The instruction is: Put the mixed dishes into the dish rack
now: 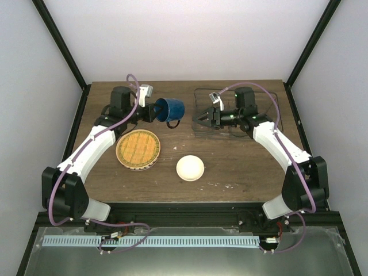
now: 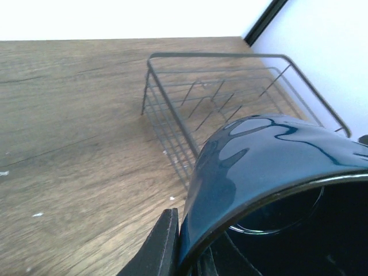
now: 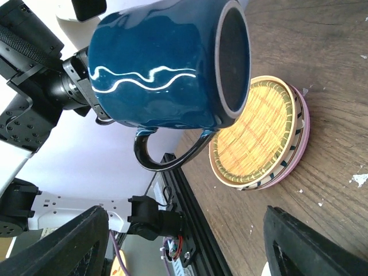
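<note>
Five dishes outside: no piece of the set shows inside the dish rack (image 2: pixel 167 121). Its dividers stand bare in the left wrist view, though the right arm covers part of it from above.
Mug: the dark blue mug (image 1: pixel 170 109) hangs clear of the table just left of the rack, tipped onto its side.
Left gripper: the left gripper (image 1: pixel 153 109) is pinching the mug by its wall, with one finger (image 2: pixel 164 244) flat against the outer surface. It has the mug at the open end, by the rim.
Right gripper: the right gripper (image 1: pixel 198 119) is spread wide and holds nothing. It sits at the rack's left end, pointing at the mug.
Plate stack: the yellow-orange plate (image 1: pixel 138 148) lies well to the left of the rack and nearer the arm bases. It rests on top of the white striped plate (image 3: pixel 261 183), which rests on the pink plate (image 3: pixel 303 129).
Bowl: the cream bowl (image 1: pixel 190 168) sits on the table between the stack and the rack, on the near side.
Step in hand: this looks like the mug being carried toward the rack, possibly for a hand-over to the open right gripper.
Progress: early, as judged from how things lie. The mug is lifted but not placed, and the three plates and the bowl are untouched.
</note>
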Robot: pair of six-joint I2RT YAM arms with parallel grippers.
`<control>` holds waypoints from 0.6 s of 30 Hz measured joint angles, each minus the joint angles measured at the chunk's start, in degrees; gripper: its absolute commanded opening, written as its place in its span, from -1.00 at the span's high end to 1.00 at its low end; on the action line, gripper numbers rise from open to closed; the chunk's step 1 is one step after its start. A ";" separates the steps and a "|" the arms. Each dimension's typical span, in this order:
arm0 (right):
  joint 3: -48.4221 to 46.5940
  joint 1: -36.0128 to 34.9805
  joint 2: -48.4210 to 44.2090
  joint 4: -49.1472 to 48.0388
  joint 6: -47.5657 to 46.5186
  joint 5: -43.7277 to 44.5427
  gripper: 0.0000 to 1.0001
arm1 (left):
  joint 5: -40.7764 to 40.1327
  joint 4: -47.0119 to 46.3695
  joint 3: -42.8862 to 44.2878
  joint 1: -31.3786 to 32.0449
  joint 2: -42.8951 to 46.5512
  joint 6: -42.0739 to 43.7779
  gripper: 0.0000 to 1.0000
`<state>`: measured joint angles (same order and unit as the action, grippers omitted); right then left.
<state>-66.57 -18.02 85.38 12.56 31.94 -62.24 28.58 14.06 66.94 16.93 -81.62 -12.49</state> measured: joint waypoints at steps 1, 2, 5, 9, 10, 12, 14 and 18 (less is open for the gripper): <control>-0.15 0.00 0.33 0.11 -0.13 -0.20 -0.50 | -0.87 0.96 0.17 -0.02 -0.07 0.55 1.00; -0.22 0.00 0.61 0.26 -0.33 -0.28 -0.50 | -1.46 1.77 0.35 -0.02 -0.13 1.03 1.00; -0.26 0.00 1.25 0.70 -0.59 -0.85 -0.50 | -2.54 3.23 0.44 -0.13 -0.28 1.66 1.00; -0.22 0.02 1.97 -0.79 0.74 -2.67 -0.50 | -1.92 1.42 0.42 -0.13 -0.26 0.68 1.00; -0.09 0.04 2.10 -1.81 1.53 -3.34 -0.50 | -1.38 0.48 0.31 -0.13 -0.26 0.28 1.00; 0.17 0.09 2.19 -4.04 3.48 -4.79 -0.50 | -0.15 -1.86 -0.17 -0.13 -0.28 -0.85 1.00; 0.39 0.11 2.34 -6.62 5.33 -6.16 -0.50 | 0.72 -3.41 -0.55 -0.13 -0.28 -1.86 1.00; 1.51 0.13 3.04 -12.87 9.49 -8.15 -0.50 | 2.08 -6.71 -1.49 0.00 -0.28 -3.54 1.00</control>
<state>-65.06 -17.89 88.42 -0.32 41.43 -70.39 30.65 7.35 65.45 16.93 -81.91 -16.03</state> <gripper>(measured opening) 0.752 0.070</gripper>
